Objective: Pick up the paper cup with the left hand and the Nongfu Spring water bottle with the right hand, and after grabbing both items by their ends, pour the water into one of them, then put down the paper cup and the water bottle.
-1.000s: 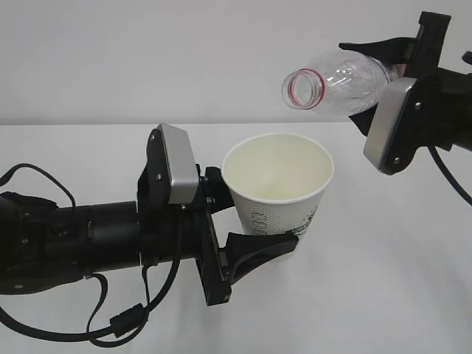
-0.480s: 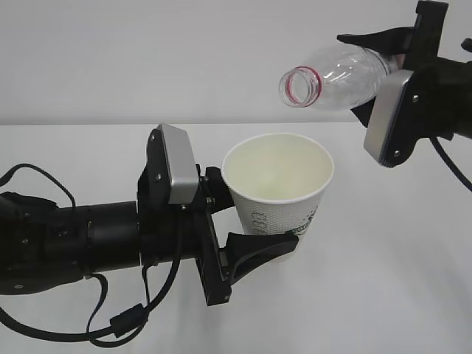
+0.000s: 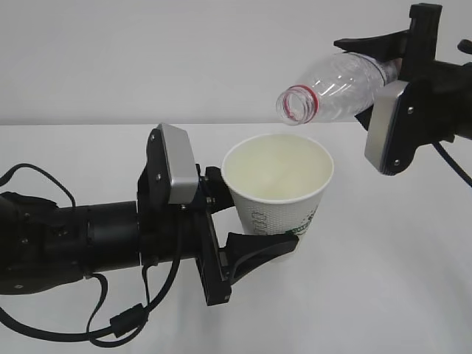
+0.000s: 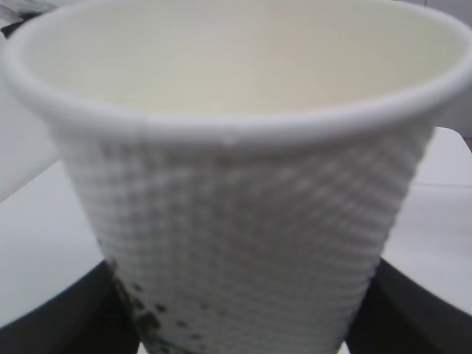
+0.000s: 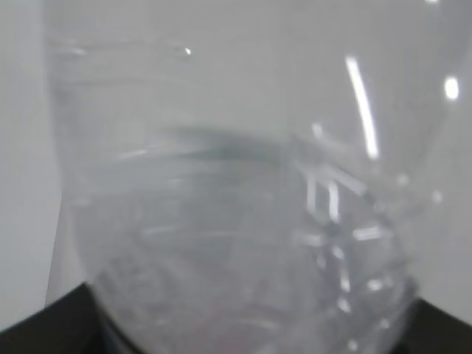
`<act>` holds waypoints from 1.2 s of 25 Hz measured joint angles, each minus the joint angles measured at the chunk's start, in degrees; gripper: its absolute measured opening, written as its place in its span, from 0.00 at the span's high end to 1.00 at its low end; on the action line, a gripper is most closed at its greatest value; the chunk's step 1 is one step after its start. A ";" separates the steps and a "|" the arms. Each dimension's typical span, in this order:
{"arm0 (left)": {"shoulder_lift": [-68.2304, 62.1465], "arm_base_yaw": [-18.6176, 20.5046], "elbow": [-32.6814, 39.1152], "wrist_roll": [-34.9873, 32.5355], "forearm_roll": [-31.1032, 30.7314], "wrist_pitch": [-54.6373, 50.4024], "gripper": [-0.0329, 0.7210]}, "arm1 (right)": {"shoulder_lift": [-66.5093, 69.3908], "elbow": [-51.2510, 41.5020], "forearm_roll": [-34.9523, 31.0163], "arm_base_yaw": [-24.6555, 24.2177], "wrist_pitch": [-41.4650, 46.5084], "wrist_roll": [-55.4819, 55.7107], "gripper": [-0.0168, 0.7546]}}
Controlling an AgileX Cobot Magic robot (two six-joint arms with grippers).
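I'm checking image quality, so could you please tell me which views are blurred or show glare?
Exterior view: sharp, evenly lit, paper cup and water bottle crisp. Left wrist view: cup too close, soft. Right wrist view: bottle blurred, with bright glare streaks.

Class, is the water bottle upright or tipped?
Tipped: the water bottle lies nearly sideways, its open mouth angled down above the paper cup.

Matt embossed paper cup, glossy clear-plastic bottle
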State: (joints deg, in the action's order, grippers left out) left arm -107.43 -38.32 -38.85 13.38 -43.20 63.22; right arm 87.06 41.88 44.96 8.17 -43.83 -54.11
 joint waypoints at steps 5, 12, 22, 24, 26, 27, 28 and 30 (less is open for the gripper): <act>0.00 0.00 0.00 0.00 0.00 0.00 0.25 | 0.00 0.00 0.00 0.00 0.87 -1.98 0.38; 0.00 0.00 0.00 0.00 0.00 0.00 0.25 | 0.00 0.00 0.00 0.00 0.94 -3.45 0.38; 0.00 0.00 0.00 -0.08 0.00 0.00 0.25 | 0.00 0.00 0.10 0.00 0.94 -5.87 0.38; 0.00 0.00 0.00 -0.08 0.00 0.00 0.25 | 0.00 0.00 0.10 0.00 0.94 -5.96 0.38; 0.00 0.00 0.00 -0.08 0.00 0.00 0.25 | 0.00 0.00 0.10 0.00 1.04 -5.96 0.38; 0.00 0.00 0.00 -0.08 0.00 0.00 0.25 | 0.00 0.00 0.10 0.00 1.05 -5.96 0.38; 0.00 0.00 0.00 -0.08 0.00 0.00 0.25 | 0.00 0.00 0.10 0.00 1.05 -5.96 0.38; 0.00 0.00 0.00 -0.08 0.00 0.00 0.25 | 0.00 0.00 0.10 0.00 1.16 -5.96 0.38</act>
State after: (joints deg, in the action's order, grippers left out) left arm -107.43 -38.32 -38.85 13.29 -43.20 63.22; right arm 87.06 41.88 45.06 8.17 -42.67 -60.08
